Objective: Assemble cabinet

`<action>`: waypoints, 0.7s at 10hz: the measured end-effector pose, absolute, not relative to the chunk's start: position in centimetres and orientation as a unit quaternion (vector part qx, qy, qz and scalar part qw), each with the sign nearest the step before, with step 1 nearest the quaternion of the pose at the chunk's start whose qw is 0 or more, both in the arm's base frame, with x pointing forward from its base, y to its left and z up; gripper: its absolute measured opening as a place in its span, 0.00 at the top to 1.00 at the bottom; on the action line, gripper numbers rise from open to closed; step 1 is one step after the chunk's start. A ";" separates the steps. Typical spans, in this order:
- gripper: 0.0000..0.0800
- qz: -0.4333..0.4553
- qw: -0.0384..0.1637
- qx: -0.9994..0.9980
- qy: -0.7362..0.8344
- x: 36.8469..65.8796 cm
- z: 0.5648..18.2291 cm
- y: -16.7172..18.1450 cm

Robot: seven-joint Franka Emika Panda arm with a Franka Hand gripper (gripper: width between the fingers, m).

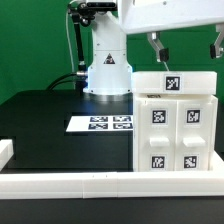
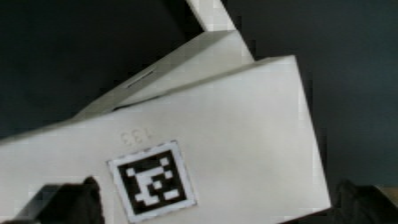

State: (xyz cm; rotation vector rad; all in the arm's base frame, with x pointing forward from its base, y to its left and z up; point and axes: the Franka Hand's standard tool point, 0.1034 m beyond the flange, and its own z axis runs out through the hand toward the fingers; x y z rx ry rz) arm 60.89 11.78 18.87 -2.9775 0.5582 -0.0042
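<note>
Hovering pincer (image 1: 186,46) above the cabinet (image 1: 178,125), fingers spread apart and gripping nothing.
Below it, the cabinet stands upright on the black counter (image 1: 45,125), its tagged grid front facing the camera; the marker board (image 1: 100,123) lies just beside the cabinet, and the rail (image 1: 70,181) runs before it.

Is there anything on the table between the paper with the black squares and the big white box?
No. In the exterior view no table shows between the marker board and the cabinet.
</note>
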 end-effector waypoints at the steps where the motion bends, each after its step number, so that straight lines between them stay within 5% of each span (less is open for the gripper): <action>1: 0.19 -0.011 0.044 -0.994 0.097 61.0 19.0 11.6; 7: 0.19 -0.031 0.030 -0.973 -0.226 61.5 18.9 10.8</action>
